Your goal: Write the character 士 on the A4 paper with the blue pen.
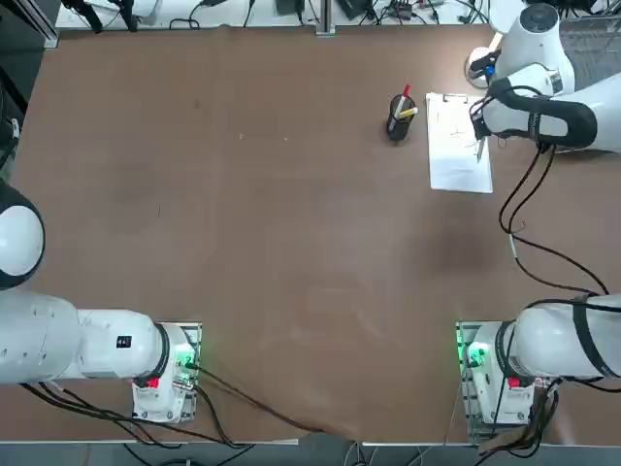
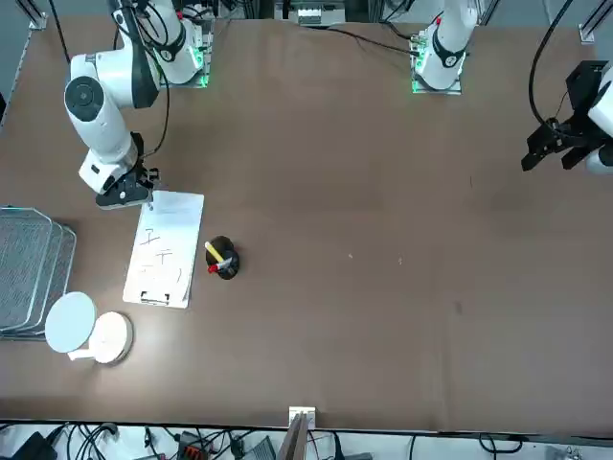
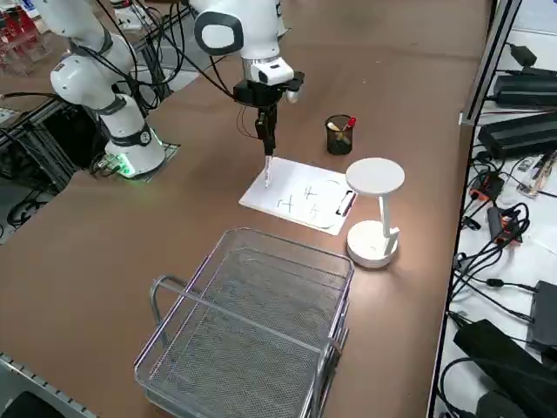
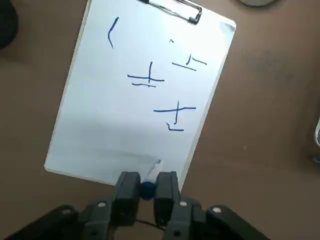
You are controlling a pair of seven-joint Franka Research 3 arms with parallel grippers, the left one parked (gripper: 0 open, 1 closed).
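Note:
The A4 paper (image 1: 458,146) (image 2: 170,230) (image 3: 305,187) (image 4: 135,115) lies at the table's far right side, with a clip at its far short edge and several blue handwritten strokes on it. My right gripper (image 1: 480,128) (image 2: 132,195) (image 3: 265,131) (image 4: 148,178) hangs over the sheet's near short edge, shut on the blue pen (image 1: 480,149) (image 2: 150,203) (image 3: 267,170) (image 4: 148,190). The pen stands upright with its tip down at the sheet's near end. Whether the tip touches the sheet I cannot tell.
A black pen cup (image 1: 400,118) (image 2: 223,259) (image 3: 338,133) with a red-tipped and a yellow pen stands just left of the sheet. A white round lamp (image 2: 77,324) (image 3: 374,209) stands beyond the clip end. A wire basket (image 2: 29,259) (image 3: 252,331) sits at the table's right edge.

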